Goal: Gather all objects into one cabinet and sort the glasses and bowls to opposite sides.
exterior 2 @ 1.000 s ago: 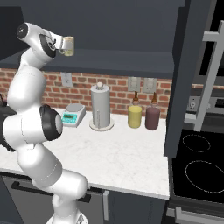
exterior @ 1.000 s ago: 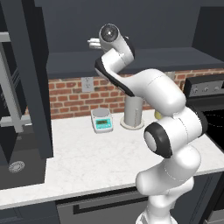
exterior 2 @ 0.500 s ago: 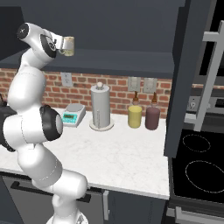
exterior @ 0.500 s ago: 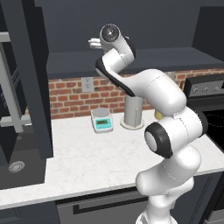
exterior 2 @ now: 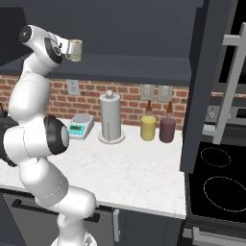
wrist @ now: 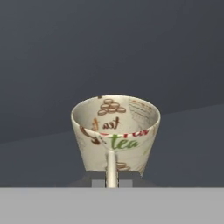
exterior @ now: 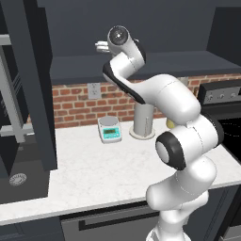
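- While the arm reaches high above the counter (exterior 2: 144, 178), the gripper (exterior 2: 67, 49) is closed on the beige handled mug (exterior 2: 74, 50), which it carries up at the level of the dark upper cabinet front (exterior 2: 125, 29).
- Seen from the hand view, the mug (wrist: 115, 131) sits directly ahead of the gripper (wrist: 111, 180), upright, mouth up, with printed lettering on its wall and its thin handle turned back towards the camera; the fingers appear to pinch that handle, though the grey band hides the tips.
- From the right base view the mug lies just beyond the wrist, towards the wall units, so the mug leads the hand and its vertical axis stands across the line of reach.
- From the left base view the wrist (exterior: 120, 40) shows at the same height, in front of the dark ledge (exterior: 141, 63) under the wall units.
- Behind the mug there is flat dark grey surface; I cannot tell whether that is a closed door or an open interior.
- A tall dark cabinet door (exterior 2: 197, 86) stands edge-on well to the robot's right of the mug, so my judgement is that any placing turns on sideways travel.
- A scale (exterior 2: 80, 126), a paper-towel holder (exterior 2: 110, 117) and two bottles (exterior 2: 157, 127) stand far below.
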